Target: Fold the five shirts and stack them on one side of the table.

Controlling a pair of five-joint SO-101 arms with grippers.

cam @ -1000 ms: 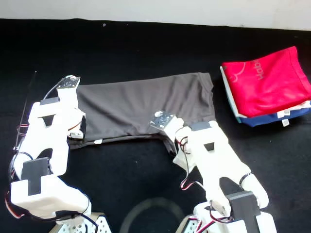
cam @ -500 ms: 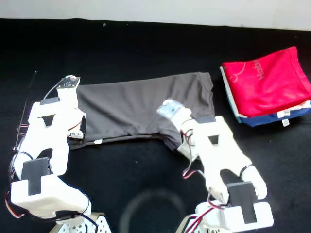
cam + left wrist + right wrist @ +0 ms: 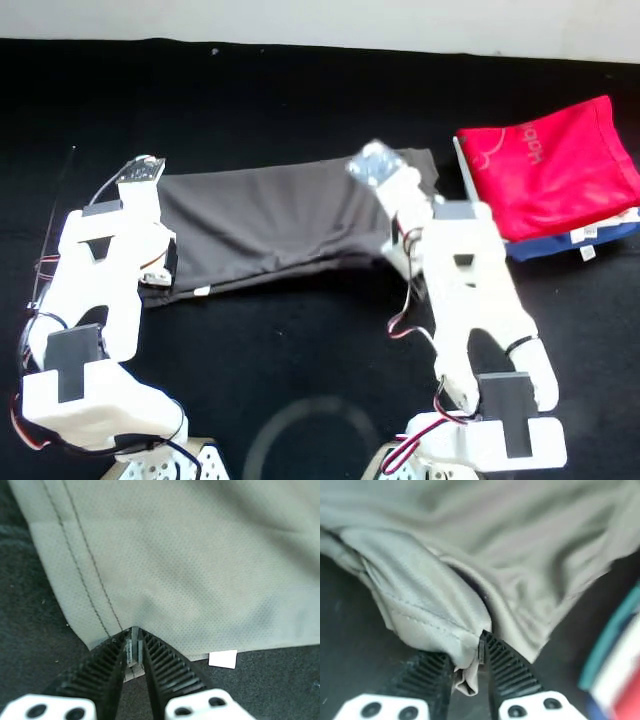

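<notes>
A grey shirt (image 3: 270,225) lies spread across the middle of the black table (image 3: 300,110). My left gripper (image 3: 134,650) is shut on the grey shirt's (image 3: 190,570) hem corner at its left end; the left arm (image 3: 110,250) stands there in the high view. My right gripper (image 3: 470,667) is shut on a bunched fold of the grey shirt (image 3: 485,545) near its right end; the right arm (image 3: 455,260) rises over that end beside the stack. A folded red shirt (image 3: 550,165) tops a stack of folded shirts (image 3: 560,240) at the right side.
A small white tag (image 3: 223,658) sticks out from the shirt's lower edge near my left gripper. The stack's blue and white edges (image 3: 615,650) lie close beside my right gripper. Bare black table stretches in front of the shirt and behind it.
My right gripper has carried the shirt's lower right part back and to the right, toward the stack, folding it over. The left arm has stayed still.
</notes>
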